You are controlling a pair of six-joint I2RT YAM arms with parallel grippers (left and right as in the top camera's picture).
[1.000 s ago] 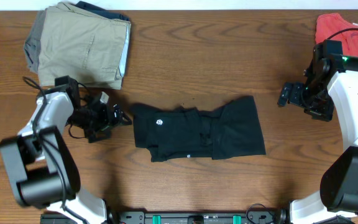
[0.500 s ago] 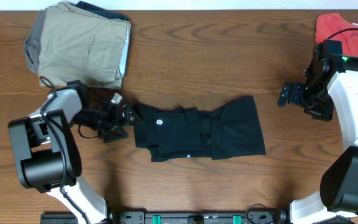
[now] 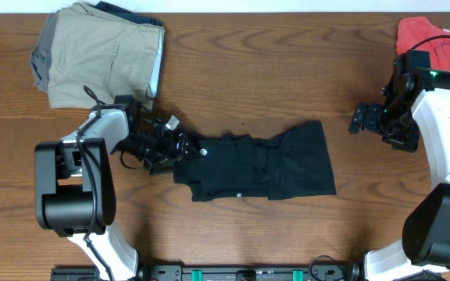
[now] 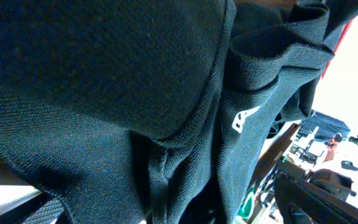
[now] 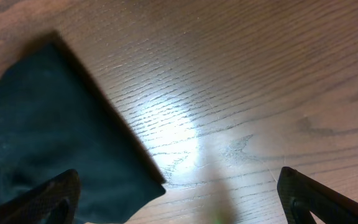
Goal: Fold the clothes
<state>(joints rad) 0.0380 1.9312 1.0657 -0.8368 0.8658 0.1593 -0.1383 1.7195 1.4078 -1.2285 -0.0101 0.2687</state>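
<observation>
The black clothes (image 3: 256, 168) lie partly folded in the middle of the table, with a small white round logo (image 3: 201, 152) near the left end. My left gripper (image 3: 180, 147) is open at that left edge, and fabric lies between its wide-set jaws. Black cloth (image 4: 104, 93) fills the left wrist view, showing a small white mark (image 4: 241, 118). My right gripper (image 3: 358, 119) hangs open to the right of the clothes, apart from them. In the right wrist view a corner of the clothes (image 5: 42, 124) lies on bare wood, with the open right gripper (image 5: 179, 205) above it.
A folded khaki garment (image 3: 104, 55) lies on grey and dark pieces at the back left. A coral-red top (image 3: 436, 43) is at the back right corner, behind the right arm. Bare wooden table (image 3: 287, 62) runs between them.
My left gripper has slid right along the table, from beside the clothes onto their left edge. The right arm has not moved.
</observation>
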